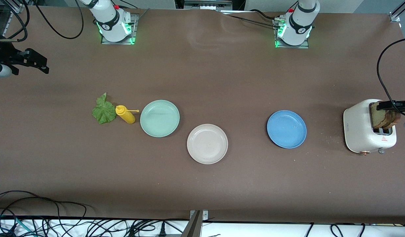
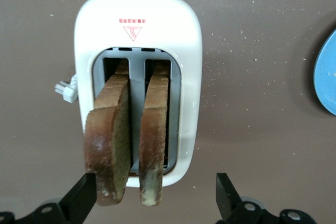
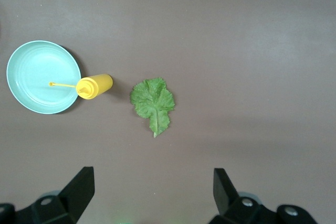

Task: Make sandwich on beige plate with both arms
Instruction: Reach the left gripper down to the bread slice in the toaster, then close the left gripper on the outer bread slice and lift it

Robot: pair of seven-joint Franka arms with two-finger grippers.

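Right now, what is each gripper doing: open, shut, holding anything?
Left gripper: open, holding nothing, over the toaster with two bread slices between its spread fingers.
Right gripper: open, empty, above the table near the lettuce leaf.

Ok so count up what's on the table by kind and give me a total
Plates: 3, the mint-green plate, the beige plate, the blue plate
Bread slices: 2, both standing in the toaster
Toaster: 1
Lettuce leaf: 1
Yellow squeeze bottle: 1
Total: 8
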